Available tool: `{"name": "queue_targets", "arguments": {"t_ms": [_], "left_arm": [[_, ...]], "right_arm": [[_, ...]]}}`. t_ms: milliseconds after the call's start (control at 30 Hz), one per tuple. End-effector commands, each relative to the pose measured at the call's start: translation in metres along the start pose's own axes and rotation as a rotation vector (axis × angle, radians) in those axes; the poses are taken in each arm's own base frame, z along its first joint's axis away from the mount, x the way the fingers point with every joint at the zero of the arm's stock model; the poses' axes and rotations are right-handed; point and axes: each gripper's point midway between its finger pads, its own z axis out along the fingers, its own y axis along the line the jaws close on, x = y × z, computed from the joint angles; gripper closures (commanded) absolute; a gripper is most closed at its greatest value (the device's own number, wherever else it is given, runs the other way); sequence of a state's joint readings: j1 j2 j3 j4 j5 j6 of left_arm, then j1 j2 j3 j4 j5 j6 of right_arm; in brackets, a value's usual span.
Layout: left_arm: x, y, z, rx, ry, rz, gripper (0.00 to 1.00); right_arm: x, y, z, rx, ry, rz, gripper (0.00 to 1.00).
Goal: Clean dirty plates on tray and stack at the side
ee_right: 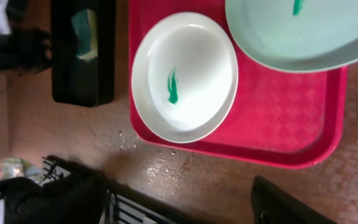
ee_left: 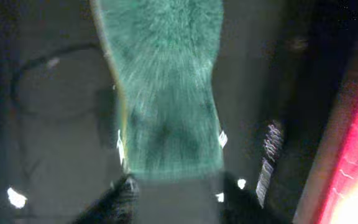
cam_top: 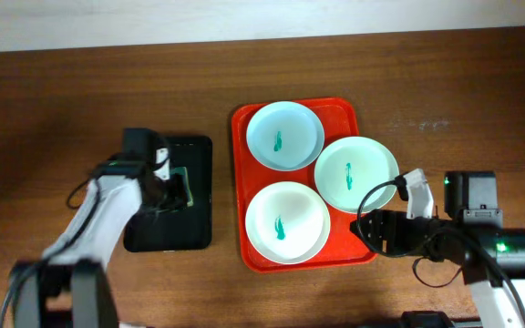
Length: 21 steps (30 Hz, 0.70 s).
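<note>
Sponge pickup seems in hand: the left gripper [ee_left: 179, 190] straddles the sponge [ee_left: 166, 93] on the black tray [cam_top: 199, 228], 9 o'clock of the red tray [cam_top: 239, 182]; blur hides any grip. The dirty plates [cam_top: 287, 221] lie on the red tray. The right gripper [ee_right: 179, 186] hangs wide, empty, at 4 o'clock. Next: lift the sponge, wipe.

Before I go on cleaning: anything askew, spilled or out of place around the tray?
The green plate overhangs the tray's right rim instead of lying fully inside. The white plate and the blue plate sit within it. Nothing looks broken.

Three plates [cam_top: 285, 135] on tray [cam_top: 340, 116], smaller tray [cam_top: 199, 228] left of it
</note>
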<state>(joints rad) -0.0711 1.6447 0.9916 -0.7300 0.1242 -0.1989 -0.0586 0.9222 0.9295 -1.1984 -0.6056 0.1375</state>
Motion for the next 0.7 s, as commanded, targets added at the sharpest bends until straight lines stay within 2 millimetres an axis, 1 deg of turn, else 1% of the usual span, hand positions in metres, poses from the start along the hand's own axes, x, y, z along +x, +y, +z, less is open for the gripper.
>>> {"name": "queue_targets", "arguments": {"t_ms": [0, 67, 100, 167, 200, 233, 300, 333, 367, 400, 433, 467, 500, 533, 600, 633, 667], "left_arm": [[-0.003, 0.013, 0.034, -0.093, 0.035, 0.015, 0.80], [-0.002, 0.015, 0.049, -0.098, 0.057, 0.012, 1.00], [0.000, 0.015, 0.052, -0.100, 0.067, 0.012, 1.00], [0.002, 0.016, 0.051, -0.101, 0.075, 0.011, 1.00], [0.001, 0.015, 0.045, -0.102, 0.082, 0.011, 1.00], [0.000, 0.014, 0.040, -0.103, 0.085, 0.011, 1.00], [-0.005, 0.010, 0.020, -0.105, 0.094, 0.010, 1.00], [-0.008, 0.008, 0.008, -0.105, 0.093, 0.010, 1.00], [-0.011, 0.006, -0.003, -0.105, 0.089, 0.011, 0.92], [-0.014, 0.004, -0.012, -0.103, 0.082, 0.011, 0.82], [-0.016, 0.003, -0.017, -0.102, 0.075, 0.012, 0.64], [-0.018, 0.003, -0.021, -0.101, 0.064, 0.013, 0.53], [-0.019, 0.005, -0.023, -0.117, 0.057, 0.014, 0.48], [-0.020, 0.010, -0.023, -0.145, 0.051, 0.014, 0.45], [-0.020, 0.021, -0.021, -0.206, 0.042, 0.013, 0.43], [-0.019, 0.024, -0.018, -0.219, 0.041, 0.000, 0.42], [-0.017, 0.025, -0.014, -0.220, 0.046, -0.020, 0.41]], "right_arm": [[0.001, 0.001, -0.001, -0.008, 0.015, 0.015, 0.30], [0.007, 0.001, -0.001, -0.005, 0.036, 0.029, 0.38], [0.009, 0.000, -0.001, -0.003, 0.045, 0.036, 0.41], [0.016, 0.000, -0.001, 0.001, 0.073, 0.035, 0.44], [0.021, 0.001, -0.001, 0.003, 0.092, 0.020, 0.49], [0.024, 0.001, 0.000, 0.015, 0.104, 0.013, 0.51], [0.028, -0.002, 0.002, 0.055, 0.123, -0.006, 0.54], [0.030, -0.009, 0.004, 0.112, 0.128, 0.013, 0.54], [0.031, -0.014, 0.004, 0.160, 0.130, 0.028, 0.54], [0.032, -0.019, 0.005, 0.211, 0.129, 0.037, 0.54], [0.033, -0.023, 0.005, 0.250, 0.127, 0.049, 0.54], [0.034, -0.025, 0.006, 0.290, 0.124, 0.058, 0.54], [0.035, -0.024, 0.007, 0.303, 0.124, 0.057, 0.54], [0.037, -0.022, 0.008, 0.308, 0.128, 0.054, 0.53], [0.041, -0.021, 0.013, 0.339, 0.131, 0.072, 0.53], [0.043, -0.023, 0.014, 0.362, 0.132, 0.090, 0.51], [0.046, -0.026, 0.017, 0.388, 0.136, 0.116, 0.48]]}}
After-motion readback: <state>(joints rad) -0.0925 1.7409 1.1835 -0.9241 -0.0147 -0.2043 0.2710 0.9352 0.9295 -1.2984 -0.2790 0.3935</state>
